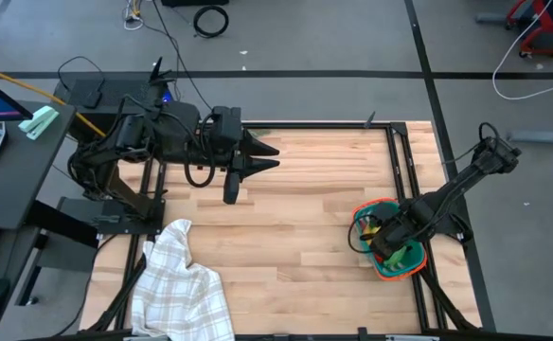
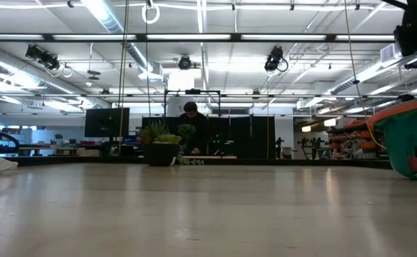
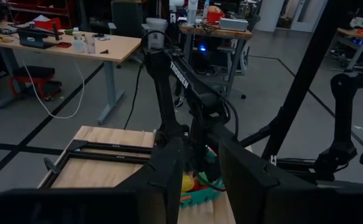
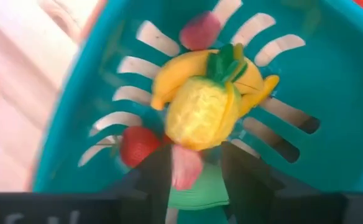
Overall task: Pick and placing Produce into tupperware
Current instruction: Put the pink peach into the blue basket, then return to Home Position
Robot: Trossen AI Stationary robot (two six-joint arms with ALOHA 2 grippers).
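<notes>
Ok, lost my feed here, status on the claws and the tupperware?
Right claw open inside the tupperware, over the produce. Left claw open, raised over the table's far side, idle. Nothing in the way.

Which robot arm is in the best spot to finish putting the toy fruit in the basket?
The right arm, probably. Its gripper hangs inside the teal basket above the fruit. The left gripper waits far across the table.
</notes>
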